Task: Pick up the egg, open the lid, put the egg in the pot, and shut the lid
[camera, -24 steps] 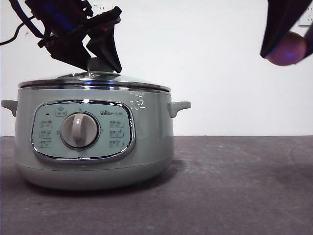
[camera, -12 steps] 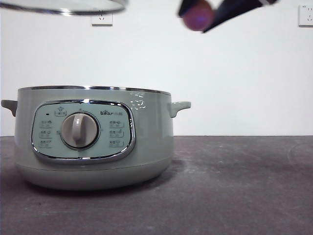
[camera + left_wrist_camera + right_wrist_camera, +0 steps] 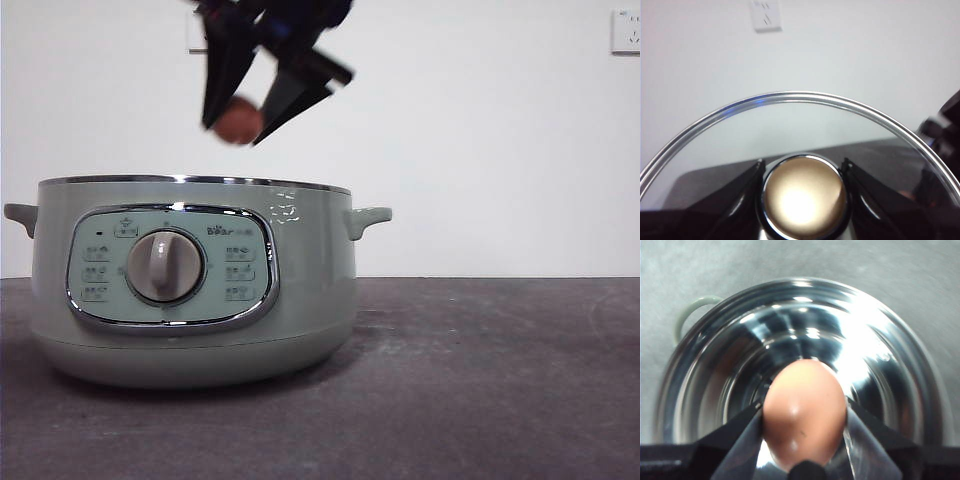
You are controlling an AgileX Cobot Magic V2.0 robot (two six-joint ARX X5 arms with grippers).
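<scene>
Front view: the right gripper [image 3: 245, 118] pinched the egg [image 3: 238, 120] above the uncovered pot [image 3: 195, 280] on the dark table [image 3: 480, 380], white wall [image 3: 480, 150] behind.

Left wrist view: the left gripper [image 3: 801, 172] clamped the lid [image 3: 790, 130] by its knob, aloft.

Right wrist view: the egg hung over the pot's steel bowl.

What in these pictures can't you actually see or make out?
- Pot inside: hidden by its wall in the front view.
- Pot floor: partly hidden by the egg in the right wrist view.
- Lid: outside the front view; cut off by the left wrist view's edges.
- Panel symbols: too small to read.
</scene>
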